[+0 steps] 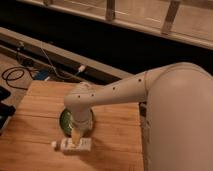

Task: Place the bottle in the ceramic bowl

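The bottle (75, 145) lies on its side on the wooden table (30, 130), near the front edge, its white cap pointing left. The ceramic bowl (66, 121) is dark green and sits just behind the bottle; the arm covers most of it. My gripper (76, 136) hangs from the white arm's wrist (80, 107), pointing down right over the bottle's middle, at or just above it.
Black cables (15, 75) lie on the floor to the left, beyond the table. A dark object (4, 110) sits at the table's left edge. A low rail (60, 50) and a window ledge run behind. The table's right edge (141, 135) lies under the arm.
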